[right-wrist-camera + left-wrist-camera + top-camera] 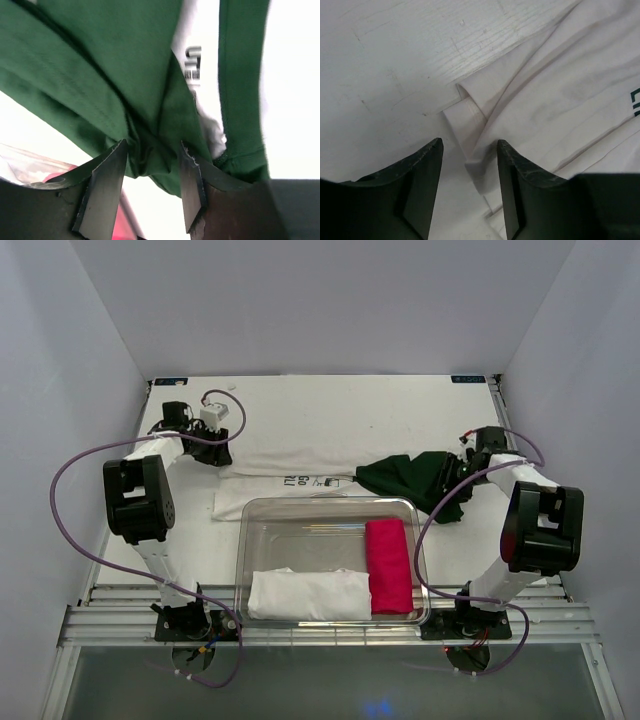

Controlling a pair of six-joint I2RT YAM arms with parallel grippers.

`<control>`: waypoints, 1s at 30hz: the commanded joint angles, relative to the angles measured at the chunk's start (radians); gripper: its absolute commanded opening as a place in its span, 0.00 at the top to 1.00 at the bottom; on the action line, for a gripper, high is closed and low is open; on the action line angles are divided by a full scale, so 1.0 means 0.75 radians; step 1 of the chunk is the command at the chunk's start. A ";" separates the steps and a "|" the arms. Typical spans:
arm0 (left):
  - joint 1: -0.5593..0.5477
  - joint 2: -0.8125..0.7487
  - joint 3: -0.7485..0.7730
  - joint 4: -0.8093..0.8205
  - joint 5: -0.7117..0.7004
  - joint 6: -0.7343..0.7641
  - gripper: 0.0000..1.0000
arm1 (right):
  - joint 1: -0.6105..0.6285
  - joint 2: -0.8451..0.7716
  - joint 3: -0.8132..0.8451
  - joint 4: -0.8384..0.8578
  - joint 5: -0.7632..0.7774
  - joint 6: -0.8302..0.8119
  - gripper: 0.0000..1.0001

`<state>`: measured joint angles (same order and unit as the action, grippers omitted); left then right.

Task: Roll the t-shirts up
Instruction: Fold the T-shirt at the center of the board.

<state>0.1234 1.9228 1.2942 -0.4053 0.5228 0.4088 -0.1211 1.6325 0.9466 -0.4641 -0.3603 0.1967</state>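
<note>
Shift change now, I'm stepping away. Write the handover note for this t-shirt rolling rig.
Left gripper: open over the left end of the white tee.
Right gripper: open, the tee's green cloth between its jaws.
White tee lies folded behind the clear tray; its green part is bunched at its right end. The tee isn't rolled.
Tray holds a white roll and a pink roll.
To do: roll the tee.
</note>
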 commanded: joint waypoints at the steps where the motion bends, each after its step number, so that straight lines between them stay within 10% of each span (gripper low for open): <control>1: 0.005 -0.073 0.013 -0.059 0.004 0.095 0.40 | 0.010 -0.037 0.165 -0.056 0.041 -0.058 0.49; 24: 0.013 -0.077 0.128 -0.159 0.027 0.065 0.41 | 0.204 0.372 0.546 0.236 -0.325 -0.074 0.44; 30: 0.009 -0.066 0.136 -0.159 0.017 0.060 0.41 | 0.217 0.323 0.464 0.277 -0.356 -0.058 0.64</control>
<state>0.1352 1.9221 1.3956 -0.5240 0.5266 0.4614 0.0349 1.9282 1.3281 -0.2970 -0.5842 0.1459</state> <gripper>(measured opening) 0.592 0.387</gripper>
